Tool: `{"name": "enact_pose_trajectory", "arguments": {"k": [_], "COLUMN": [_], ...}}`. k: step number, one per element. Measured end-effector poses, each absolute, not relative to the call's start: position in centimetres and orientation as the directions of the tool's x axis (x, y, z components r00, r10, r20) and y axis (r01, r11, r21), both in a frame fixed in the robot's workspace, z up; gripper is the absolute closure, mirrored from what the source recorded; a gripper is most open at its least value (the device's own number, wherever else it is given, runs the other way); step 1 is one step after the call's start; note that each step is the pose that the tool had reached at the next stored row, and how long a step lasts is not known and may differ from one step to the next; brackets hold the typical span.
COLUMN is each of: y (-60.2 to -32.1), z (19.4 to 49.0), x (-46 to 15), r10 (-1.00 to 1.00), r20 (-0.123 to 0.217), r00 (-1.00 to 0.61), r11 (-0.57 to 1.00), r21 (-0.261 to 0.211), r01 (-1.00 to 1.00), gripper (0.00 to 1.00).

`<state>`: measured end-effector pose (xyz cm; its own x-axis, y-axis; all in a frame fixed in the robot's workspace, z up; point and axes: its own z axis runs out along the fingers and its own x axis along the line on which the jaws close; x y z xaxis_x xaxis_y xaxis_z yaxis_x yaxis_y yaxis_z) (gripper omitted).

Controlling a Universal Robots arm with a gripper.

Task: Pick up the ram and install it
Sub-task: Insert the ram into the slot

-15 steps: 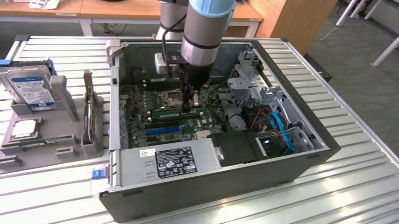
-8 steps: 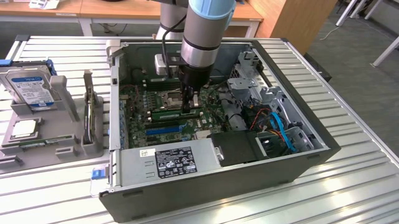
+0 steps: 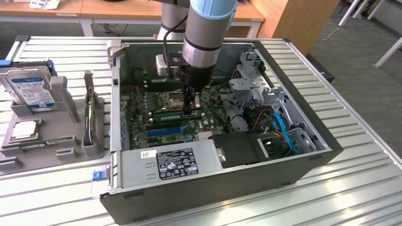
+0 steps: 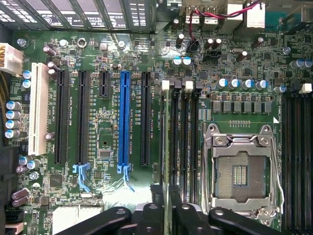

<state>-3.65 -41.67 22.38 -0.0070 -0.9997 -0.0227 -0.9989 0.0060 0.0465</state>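
The ram shows edge-on as a thin green strip standing in a memory slot beside the processor socket. In the exterior view the ram sits upright on the motherboard inside the open computer case. My gripper reaches down into the case right over it. In the wrist view my gripper straddles the stick's near end, and its black fingers are closed on the board, gripping it.
A grey parts holder at the exterior view's left carries a hard drive, a silver processor and a green stick. The power supply, drive cage and blue cables crowd the case.
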Motion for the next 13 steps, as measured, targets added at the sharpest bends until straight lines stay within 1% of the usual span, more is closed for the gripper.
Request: {"name": "enact_pose_trajectory", "arguments": {"k": [7,13], "y": [-41.7,-41.7], "z": [22.5,23.7], "x": [-3.7,-3.7], "r10": [-1.0,-1.0], "r20": [-0.022,-0.022], "r00": [-0.007,-0.007], "r11": [0.006,0.006], "r21": [0.047,0.047], "r01": [-0.999,-0.999], "gripper": [0.81,0.81]}}
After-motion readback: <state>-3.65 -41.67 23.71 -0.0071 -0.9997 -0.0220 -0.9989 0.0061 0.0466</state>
